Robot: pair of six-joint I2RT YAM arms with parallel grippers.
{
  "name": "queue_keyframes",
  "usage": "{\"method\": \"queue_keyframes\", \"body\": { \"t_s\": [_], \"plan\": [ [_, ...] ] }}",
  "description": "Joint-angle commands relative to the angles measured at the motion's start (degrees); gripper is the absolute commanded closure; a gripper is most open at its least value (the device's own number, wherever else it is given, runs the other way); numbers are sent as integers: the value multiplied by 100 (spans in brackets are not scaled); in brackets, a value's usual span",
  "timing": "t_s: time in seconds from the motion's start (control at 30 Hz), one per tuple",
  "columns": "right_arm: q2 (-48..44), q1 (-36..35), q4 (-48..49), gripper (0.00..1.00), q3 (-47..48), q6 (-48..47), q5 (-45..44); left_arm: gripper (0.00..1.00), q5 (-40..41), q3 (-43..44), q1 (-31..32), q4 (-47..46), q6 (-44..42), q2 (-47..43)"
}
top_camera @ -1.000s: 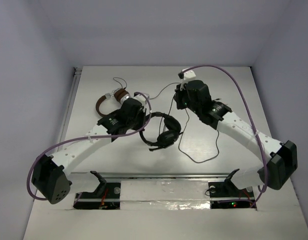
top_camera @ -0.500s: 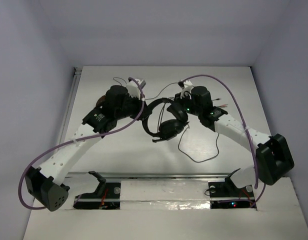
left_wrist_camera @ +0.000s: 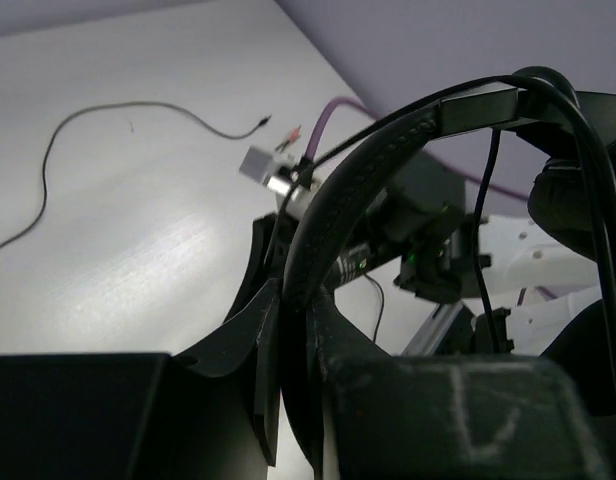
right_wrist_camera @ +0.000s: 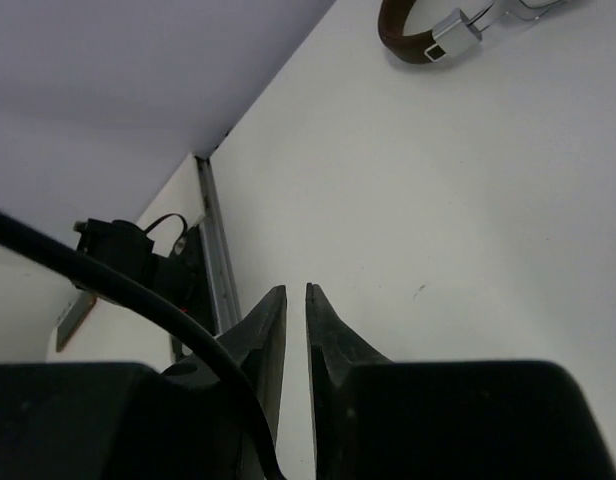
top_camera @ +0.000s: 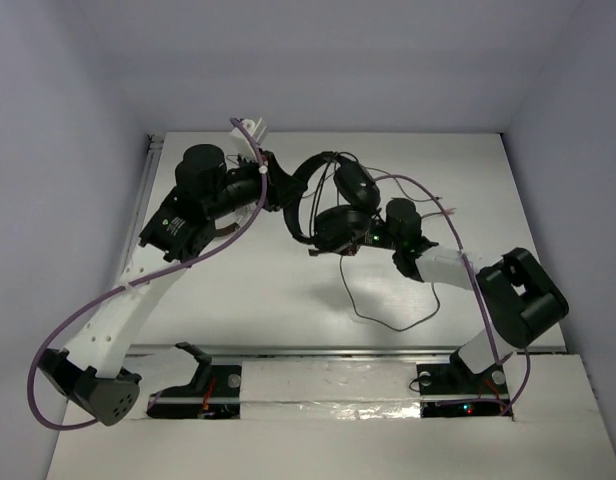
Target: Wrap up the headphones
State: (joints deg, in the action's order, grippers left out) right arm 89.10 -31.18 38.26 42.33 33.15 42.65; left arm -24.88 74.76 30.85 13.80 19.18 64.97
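Left end effector (left_wrist_camera: 293, 300) clamped, arm stretched forward; right end effector (right_wrist_camera: 296, 292) nearly closed, elbow folded.

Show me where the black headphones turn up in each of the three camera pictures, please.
Top external: centre of the picture, the headphones held between the two arms.
Left wrist: the headband arcs from bottom centre to upper right, clamped in the left gripper.
Right wrist: only a dark strand at lower left, probably their cable.
Shared landmark: the white table.
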Motion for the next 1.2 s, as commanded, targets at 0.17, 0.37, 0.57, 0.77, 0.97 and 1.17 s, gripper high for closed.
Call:
{"method": "queue_keyframes", "body": {
  "t_s": [0.17, 0.37, 0.57, 0.77, 0.97, 1.17],
  "plan": [
    [520, -196, 2378, 80, -426, 1193, 366, 100, 185, 811, -360, -941, 762, 165],
    [837, -898, 2643, 82, -769, 1449, 103, 100, 1221, 1181, -422, -757, 912, 393],
    [609, -1645, 2038, 85, -1314, 1519, -520, 100, 2504, 1532, -536, -450, 684, 692],
    [-216, -2488, 448, 100, -1570, 1388, -1259, 100, 3903, 1129, -536, -597, 622, 798],
    [-1358, -3473, -2504, 100, -868, 984, -2216, 100, 4772, 540, -536, -424, 613, 982],
    [-2651, -3658, -5282, 100, 424, 536, -3034, 100, 5449, 232, -142, 227, 377, 1009]
  ]
}}
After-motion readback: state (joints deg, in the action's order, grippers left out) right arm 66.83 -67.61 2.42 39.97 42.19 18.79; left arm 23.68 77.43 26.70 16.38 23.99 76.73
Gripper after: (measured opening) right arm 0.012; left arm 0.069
